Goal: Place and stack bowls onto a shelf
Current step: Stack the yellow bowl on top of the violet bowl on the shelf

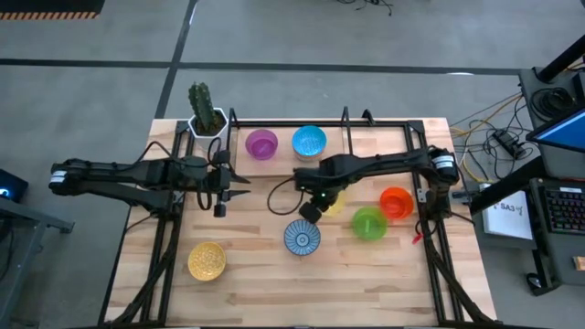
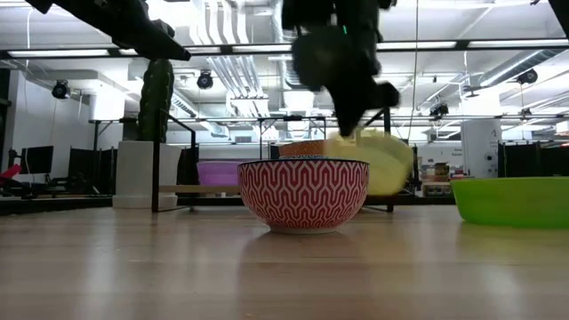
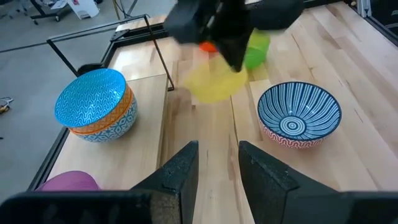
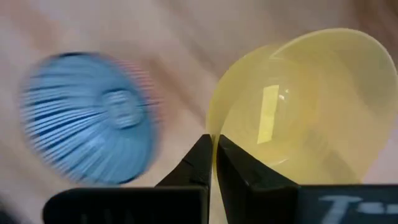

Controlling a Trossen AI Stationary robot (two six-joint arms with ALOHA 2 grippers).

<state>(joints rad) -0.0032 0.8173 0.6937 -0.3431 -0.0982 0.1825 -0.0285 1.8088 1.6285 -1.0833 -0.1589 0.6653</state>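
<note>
My right gripper (image 1: pixel 312 209) is shut on a yellow bowl (image 1: pixel 335 204) over the middle of the table, just beyond the blue-and-white patterned bowl (image 1: pixel 302 238). The shelf (image 1: pixel 375 139) along the far edge carries a purple bowl (image 1: pixel 261 143) and a blue bowl (image 3: pixel 92 94) nested in an orange one (image 3: pixel 106 118). A green bowl (image 1: pixel 369 223), a red-orange bowl (image 1: pixel 396 203) and a second yellow bowl (image 1: pixel 207 260) sit on the table. My left gripper (image 3: pixel 217 167) hovers open left of centre, touching nothing. My right gripper pinches the yellow bowl's rim (image 4: pixel 215 134) between its two fingers, one finger (image 4: pixel 200 163) outside the wall and the other inside. It comes from above, slanting down. The bowl (image 2: pixel 380 162) hangs tilted below the fingers, apparently clear of the table.
A white pot with a green cactus (image 1: pixel 205 113) stands at the shelf's left end. The shelf's black rails (image 3: pixel 155 50) and uprights rise near the stacked bowls. Bare shelf board lies right of the blue bowl. The patterned bowl (image 2: pixel 304 191) sits directly under the right arm's near side.
</note>
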